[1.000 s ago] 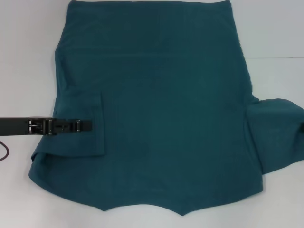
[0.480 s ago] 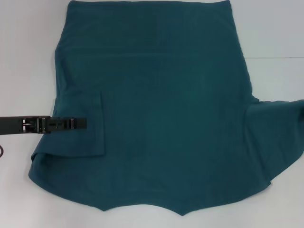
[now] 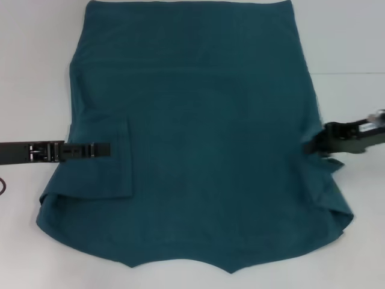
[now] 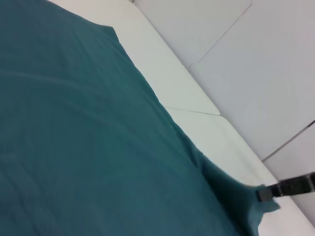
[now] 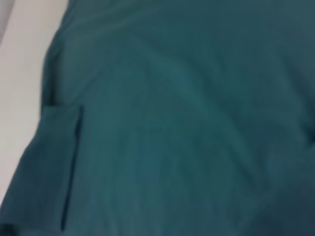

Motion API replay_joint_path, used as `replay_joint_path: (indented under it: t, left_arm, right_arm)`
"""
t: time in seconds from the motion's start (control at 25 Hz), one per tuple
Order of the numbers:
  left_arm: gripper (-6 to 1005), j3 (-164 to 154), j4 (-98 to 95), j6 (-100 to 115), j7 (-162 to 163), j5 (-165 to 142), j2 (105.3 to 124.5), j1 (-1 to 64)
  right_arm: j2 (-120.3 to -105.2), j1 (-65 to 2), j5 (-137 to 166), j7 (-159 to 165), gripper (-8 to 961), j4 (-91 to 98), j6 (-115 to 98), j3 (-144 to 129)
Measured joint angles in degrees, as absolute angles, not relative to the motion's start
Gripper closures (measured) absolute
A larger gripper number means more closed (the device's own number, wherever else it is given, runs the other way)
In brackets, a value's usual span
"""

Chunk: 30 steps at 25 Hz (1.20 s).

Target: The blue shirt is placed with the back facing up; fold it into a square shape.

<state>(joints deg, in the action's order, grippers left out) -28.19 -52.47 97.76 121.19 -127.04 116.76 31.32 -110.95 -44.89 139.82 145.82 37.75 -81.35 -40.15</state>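
Note:
The blue shirt (image 3: 204, 132) lies flat on the white table and fills most of the head view. Its left sleeve (image 3: 114, 165) is folded inward onto the body. My left gripper (image 3: 107, 149) reaches in from the left and is held well above that folded sleeve. My right gripper (image 3: 310, 146) is at the shirt's right edge, shut on the right sleeve, whose fabric is bunched below it. The left wrist view shows the shirt (image 4: 88, 137) and the right gripper (image 4: 266, 193) pinching its far corner. The right wrist view shows the shirt (image 5: 187, 128) and the folded left sleeve (image 5: 54, 167).
The white table (image 3: 36, 72) shows bare on both sides of the shirt. A thin seam (image 3: 349, 73) runs across the table at the right. A dark cable (image 3: 2, 186) shows at the left edge.
My right gripper has come into view and carried the spread right sleeve inward to the shirt's right edge. My left gripper has drawn back slightly to the left and up; the left sleeve stays put.

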Motion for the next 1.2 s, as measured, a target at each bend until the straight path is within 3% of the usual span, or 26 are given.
replay_joint_path:
  t: [0.16,0.6,0.92,1.04,1.16,1.2]
  left_arm:
    - [361,-27.29,-52.47,97.67,121.25,-126.11,116.87,31.33]
    - [362,-26.15,-52.47,97.64,121.47,-124.62,116.73,30.86]
    - [361,-25.17,-52.47,97.64,121.69,-124.62,116.71,30.58]
    - [361,-24.90,-52.47,97.63,123.46,-124.62,116.45,30.29]
    - [361,-24.91,-52.47,98.12,128.20,-124.83,115.43,29.66]
    - [361,-24.94,-52.47,98.38,130.44,-125.03,115.03,29.34]
  right_arm:
    - [-113.16,-47.95,140.04,145.47,929,35.93,-76.94,-42.61]
    - [-113.74,-49.18,139.83,145.70,882,35.00,-75.33,-47.10]
    - [-112.44,-47.01,128.72,143.12,712,32.31,-77.82,-44.32]
    - [-111.22,-45.96,126.13,142.28,641,32.66,-80.66,-44.30]
    - [-109.43,-45.13,126.38,142.40,397,33.09,-83.03,-44.48]
    - [-108.72,-44.81,126.44,142.37,377,33.19,-83.98,-44.52]
